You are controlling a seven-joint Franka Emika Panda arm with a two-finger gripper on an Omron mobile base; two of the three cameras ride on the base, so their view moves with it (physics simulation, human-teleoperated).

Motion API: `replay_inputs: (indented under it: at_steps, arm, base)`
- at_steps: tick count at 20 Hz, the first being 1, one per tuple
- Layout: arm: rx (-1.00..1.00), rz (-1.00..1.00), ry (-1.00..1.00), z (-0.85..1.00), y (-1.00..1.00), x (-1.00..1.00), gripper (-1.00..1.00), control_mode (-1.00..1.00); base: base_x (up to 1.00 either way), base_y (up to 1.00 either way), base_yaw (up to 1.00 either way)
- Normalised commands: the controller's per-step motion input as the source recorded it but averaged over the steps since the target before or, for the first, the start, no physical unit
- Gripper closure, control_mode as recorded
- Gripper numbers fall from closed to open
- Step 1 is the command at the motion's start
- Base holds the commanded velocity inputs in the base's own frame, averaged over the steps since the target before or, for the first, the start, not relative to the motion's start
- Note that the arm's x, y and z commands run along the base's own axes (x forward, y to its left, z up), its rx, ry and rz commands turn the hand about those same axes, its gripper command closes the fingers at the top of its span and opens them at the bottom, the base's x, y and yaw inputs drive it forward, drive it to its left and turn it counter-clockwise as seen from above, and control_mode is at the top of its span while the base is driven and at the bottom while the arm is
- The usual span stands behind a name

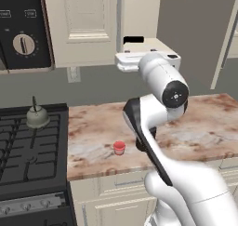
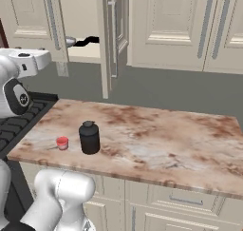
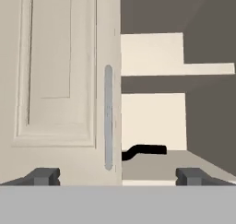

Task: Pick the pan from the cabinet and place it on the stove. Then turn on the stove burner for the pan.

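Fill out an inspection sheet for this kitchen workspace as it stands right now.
Surface: marbled brown-and-cream counter, beside the stove.
Job's things: cabinet with one door swung open; the pan's black handle sticks out over the lower shelf, its bowl hidden behind the closed door. The stove has dark grates and a knob strip at the front.
Clutter: small red cup and dark jar on the counter; grey-green kettle on the stove's back grate.
Grippers: gripper open, raised before the cabinet opening, holding nothing.
Cables: nothing seen.
Surroundings: black panel with a cream dial above the stove; drawers below the counter.
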Motion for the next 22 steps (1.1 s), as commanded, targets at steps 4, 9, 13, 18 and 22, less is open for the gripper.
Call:
replay_inputs:
  at_steps: [4, 9, 13, 18, 22]
  arm:
    - [0.00, -0.02, 0.07, -0.33, 0.17, 0.56, -1.00, -1.00]
    - [0.00, 0.00, 0.00, -0.33, 0.04, 0.47, -1.00, -1.00]
    - [0.00, 0.00, -0.05, -0.23, 0.00, 0.43, -1.00, -1.00]
    - [0.00, 0.00, -0.04, -0.01, 0.06, 0.43, -1.00, -1.00]
    - [0.00, 0.00, 0.00, 0.00, 0.18, 0.39, -1.00, -1.00]
  base:
    - [0.00, 0.00, 0.00]
    - [0.00, 0.00, 0.00]
    - [0.00, 0.00, 0.00]
    - [0.00, 0.00, 0.00]
    - [0.00, 0.00, 0.00]
